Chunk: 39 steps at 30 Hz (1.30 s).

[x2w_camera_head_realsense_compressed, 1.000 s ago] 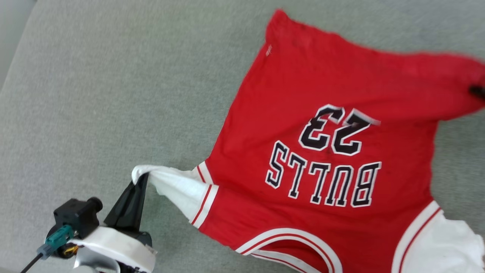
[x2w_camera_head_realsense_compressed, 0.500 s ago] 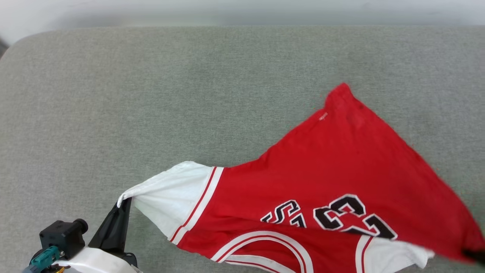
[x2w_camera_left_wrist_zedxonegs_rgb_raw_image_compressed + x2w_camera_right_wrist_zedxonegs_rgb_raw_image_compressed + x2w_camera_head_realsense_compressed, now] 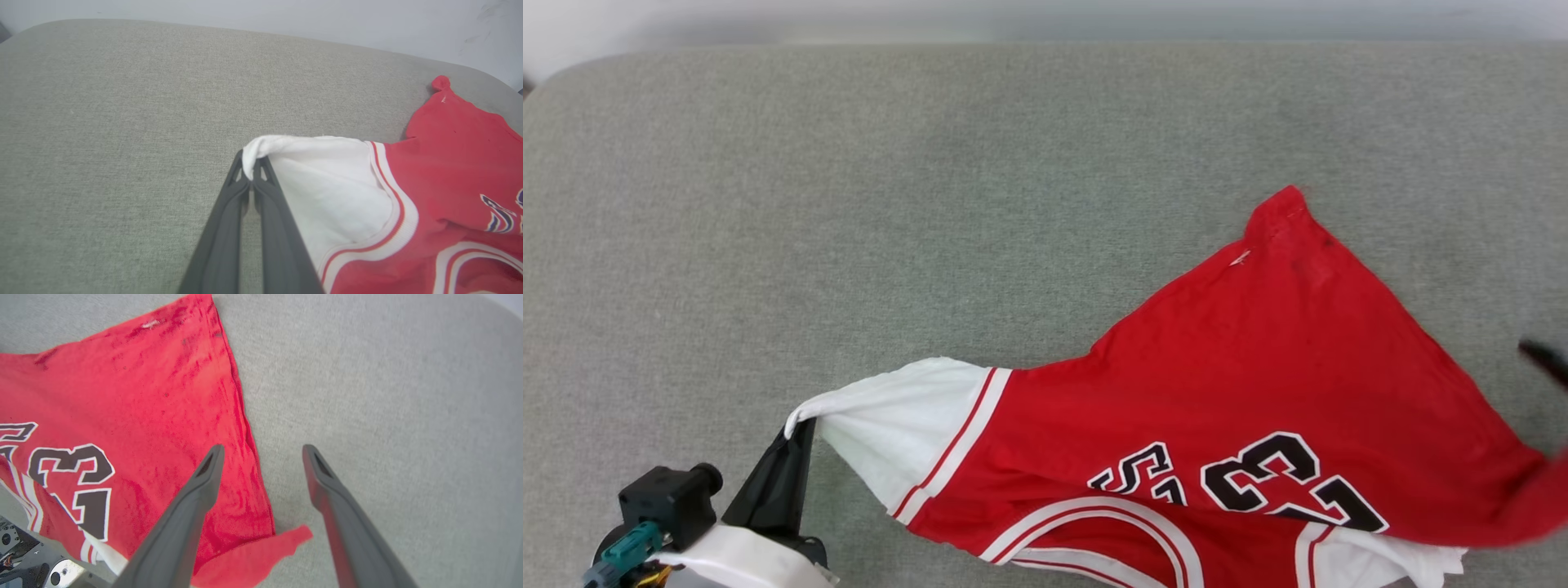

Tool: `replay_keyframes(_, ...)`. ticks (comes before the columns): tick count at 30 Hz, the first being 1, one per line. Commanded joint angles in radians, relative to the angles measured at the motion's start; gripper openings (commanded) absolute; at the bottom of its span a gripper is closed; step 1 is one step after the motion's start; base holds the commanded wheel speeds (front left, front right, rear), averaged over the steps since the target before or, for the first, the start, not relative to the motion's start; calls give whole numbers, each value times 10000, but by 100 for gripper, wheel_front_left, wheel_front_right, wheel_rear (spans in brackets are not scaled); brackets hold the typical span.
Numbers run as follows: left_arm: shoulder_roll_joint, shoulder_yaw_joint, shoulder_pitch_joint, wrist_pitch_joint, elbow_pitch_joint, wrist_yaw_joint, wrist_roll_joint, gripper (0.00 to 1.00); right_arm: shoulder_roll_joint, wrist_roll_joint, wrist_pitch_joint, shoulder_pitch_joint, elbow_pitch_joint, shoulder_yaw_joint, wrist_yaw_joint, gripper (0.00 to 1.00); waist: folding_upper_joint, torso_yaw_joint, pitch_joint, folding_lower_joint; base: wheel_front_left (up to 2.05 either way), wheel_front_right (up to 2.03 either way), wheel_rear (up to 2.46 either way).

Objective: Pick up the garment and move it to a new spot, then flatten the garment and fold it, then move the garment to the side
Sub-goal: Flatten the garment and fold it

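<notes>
Red jersey-style T-shirt [image 3: 1258,367] with white short sleeves and striped red-and-white trim lies on the near right part of the grey fabric-covered desk [image 3: 849,204], front side up, black-and-white "23" showing, and the near part runs off the bottom of the head view. One red hem corner points to the far side; the body is spread unevenly, with wrinkles and a fold near the collar trim. The left gripper [image 3: 796,431] sits at the near left, its two dark fingers [image 3: 229,228] closed tight on the edge of the shirt's white sleeve [image 3: 890,425], a small bunch of cloth pinched at the tips and the sleeve pulled out to the left, lifted a bit off the desk. The right gripper [image 3: 261,451] is over the shirt's right edge, fingers spread wide, nothing between them, one above the red cloth and one above bare desk, with a loose red corner flap lying below them. One dark right fingertip shows at the right edge of the head view. A pale wall [image 3: 1045,20] runs along the far side of the desk.
</notes>
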Motion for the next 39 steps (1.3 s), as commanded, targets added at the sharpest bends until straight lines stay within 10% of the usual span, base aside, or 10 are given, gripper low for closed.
replay_keyframes(1, -61, -36, -217, 13, -22, -31, 96, 0, -66, -147, 278, -602, -276, -78, -3, 100, 0, 154, 173, 1, 0, 0, 0)
replay_keyframes(16, -711, -527, -1654, 7, 38, -440, 637, 0, 1194, -2043, 4939, -6818, 1091, 3106, -3, 100, 0, 1407, 1839, 1, 0, 0, 0)
replay_keyframes(30, -1201, -525, -2266, -49, 434, -668, 852, 0, 2095, -2088, 4495, -7159, 3341, 5411, -2, 100, 0, 1692, 2680, 1, 0, 0, 0)
replay_keyframes(32, -1208, -479, -2209, -53, 518, -682, 845, 0, 2030, -1945, 4070, -7237, 3271, 5576, 0, 0, 0, 1584, 2564, 1, 0, 0, 0)
replay_keyframes(39, -635, -402, -2589, 147, 705, -861, 1183, 0, 1625, -1468, 2041, -8056, 2555, 5578, -3, 0, 0, 1210, 1659, 1, 0, 0, 0)
